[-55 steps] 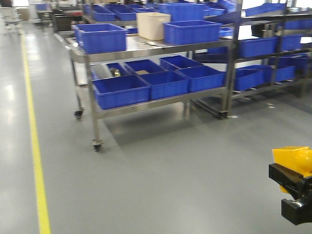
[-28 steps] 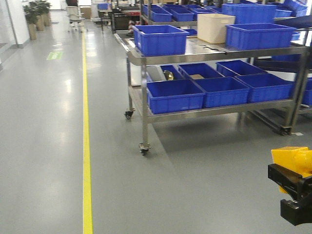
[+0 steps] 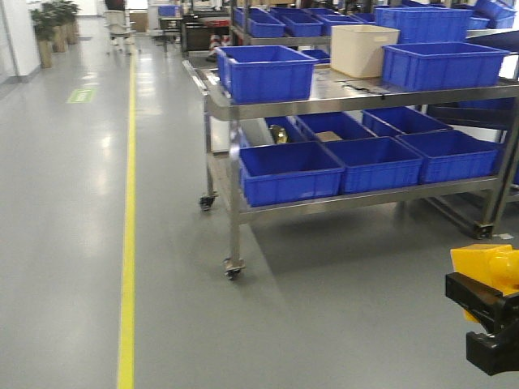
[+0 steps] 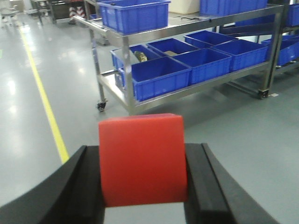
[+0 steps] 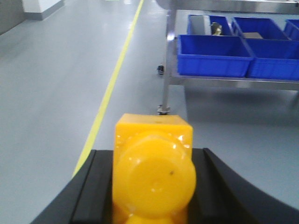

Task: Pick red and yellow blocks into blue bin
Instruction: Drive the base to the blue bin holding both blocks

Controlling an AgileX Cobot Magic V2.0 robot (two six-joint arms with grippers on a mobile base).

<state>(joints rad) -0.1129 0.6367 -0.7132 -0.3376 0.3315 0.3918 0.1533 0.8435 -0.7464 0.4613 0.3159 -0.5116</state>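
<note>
**Both tools loaded, trolley ahead**

Front view: my right tool (image 3: 489, 301) juts in at the bottom right corner, held above the grey floor (image 3: 324, 324). Its black jaws pinch the yellow brick (image 3: 485, 266), which sticks up above them. Ahead stands a steel trolley (image 3: 235, 203) on castors. It carries blue tubs (image 3: 266, 74) on both shelves and a cream box (image 3: 363, 50) on top. A yellow line (image 3: 126, 267) runs along the floor to its left.

Left wrist view: my left tool (image 4: 144, 184) points forward over the floor toward the trolley. Its two black fingers (image 4: 77, 184) press the red cube (image 4: 142, 161) from either side. The cube is off the floor and well apart from the tubs.

Right wrist view: my right tool (image 5: 152, 196) also aims forward, with the trolley's corner leg beyond it. Its fingers (image 5: 91, 191) are clamped on the yellow brick (image 5: 154, 163), a round stud facing the camera.
</note>
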